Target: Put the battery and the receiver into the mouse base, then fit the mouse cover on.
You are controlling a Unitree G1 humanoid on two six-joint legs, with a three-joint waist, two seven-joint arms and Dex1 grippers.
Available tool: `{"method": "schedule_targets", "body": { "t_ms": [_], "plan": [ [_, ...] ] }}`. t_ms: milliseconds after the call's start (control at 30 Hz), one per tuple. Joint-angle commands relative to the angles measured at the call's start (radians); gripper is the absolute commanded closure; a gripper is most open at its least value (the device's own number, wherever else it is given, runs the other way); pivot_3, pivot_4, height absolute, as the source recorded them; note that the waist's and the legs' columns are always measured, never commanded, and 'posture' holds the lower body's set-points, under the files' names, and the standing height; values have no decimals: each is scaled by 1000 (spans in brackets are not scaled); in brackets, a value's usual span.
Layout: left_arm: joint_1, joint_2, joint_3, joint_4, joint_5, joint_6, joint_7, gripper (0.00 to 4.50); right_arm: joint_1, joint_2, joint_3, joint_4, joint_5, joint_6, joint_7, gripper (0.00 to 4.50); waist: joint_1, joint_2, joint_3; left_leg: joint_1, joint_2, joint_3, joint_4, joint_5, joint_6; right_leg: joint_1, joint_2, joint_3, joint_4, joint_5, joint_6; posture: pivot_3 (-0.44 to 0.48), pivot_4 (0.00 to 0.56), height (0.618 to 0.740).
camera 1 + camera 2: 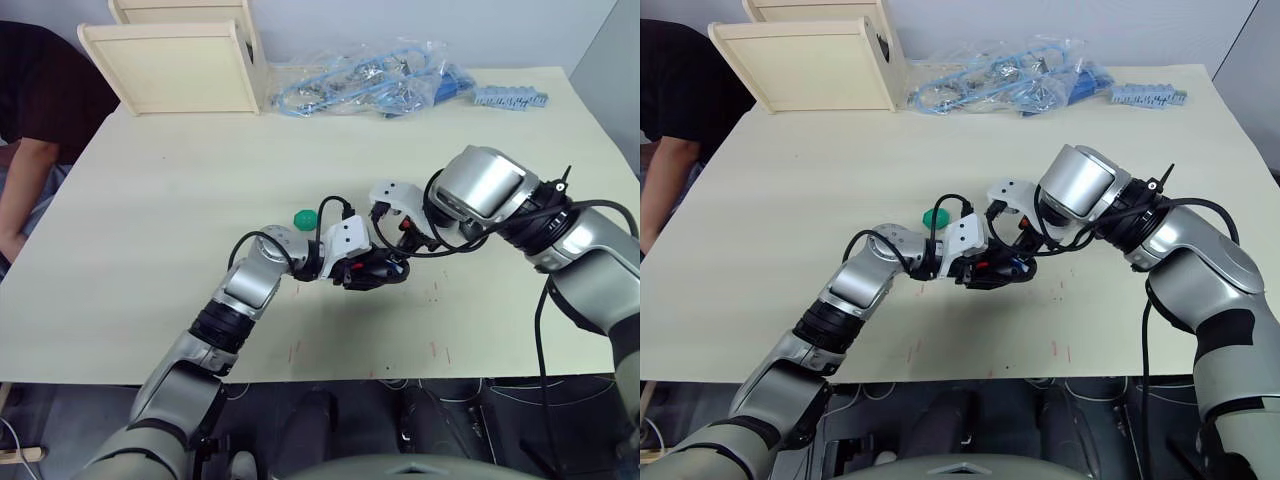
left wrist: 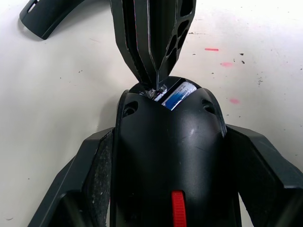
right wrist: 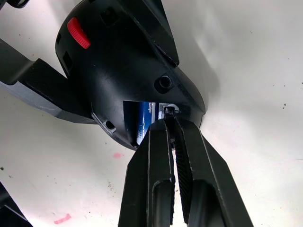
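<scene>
Meanwhile, the left gripper [image 2: 165, 189] clamps the black oval mouse base [image 2: 165, 156], blue battery [image 2: 179, 94] seated inside; the right gripper [image 3: 171, 124] pinches the tiny dark receiver [image 3: 169, 111] at its slot, where a tilt could jam it.

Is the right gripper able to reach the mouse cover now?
Probably not at once. The right gripper is shut on a small part at the battery bay of the mouse base. The cover lies apart on the table, unobstructed.
</scene>
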Motion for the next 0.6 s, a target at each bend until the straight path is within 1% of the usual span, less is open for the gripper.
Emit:
{"method": "schedule_targets", "body": {
  "t_ms": [33,167,200,233,333,367,500,600],
  "plan": [
    [14,5,-5,-21,13,3,6,1508,-1,13,2,-14,-6,-8,9,4500,-1,0,0,0,0,0,0,0,0,0,0,0,0,0,0,0,150,740],
    [19,5,-2,-24,14,6,8,1508,0,0,9,-31,-6,-18,34,4500,-6,0,0,0,0,0,0,0,0,0,0,0,0,0,0,0,150,740],
    [20,4,-2,-24,14,6,9,1508,0,-1,2,-32,-4,-15,36,3822,-7,0,0,0,0,0,0,0,0,0,0,0,0,0,0,0,150,740],
    [20,4,-2,-25,14,7,9,1508,0,0,-3,-31,-4,-13,37,3498,-7,0,0,0,0,0,0,0,0,0,0,0,0,0,0,0,150,740],
    [22,5,-1,-27,14,8,10,1508,-7,-12,-18,-37,-6,-11,44,2008,-8,0,0,0,0,0,0,0,0,0,0,0,0,0,0,0,150,740],
    [22,6,0,-25,14,7,10,1508,-14,-34,-28,-50,-4,-11,53,1613,-8,0,0,0,0,0,0,0,0,0,0,0,0,0,0,0,150,740],
    [22,8,2,-22,14,7,10,1508,-17,-111,-83,-116,32,19,78,1613,-8,0,0,0,0,0,0,0,0,0,0,0,0,0,0,0,150,740],
    [21,9,3,-21,13,7,11,1508,17,-182,-136,-206,65,31,88,1613,-7,0,0,0,0,0,0,0,0,0,0,0,0,0,0,0,150,740]
  ]
}}
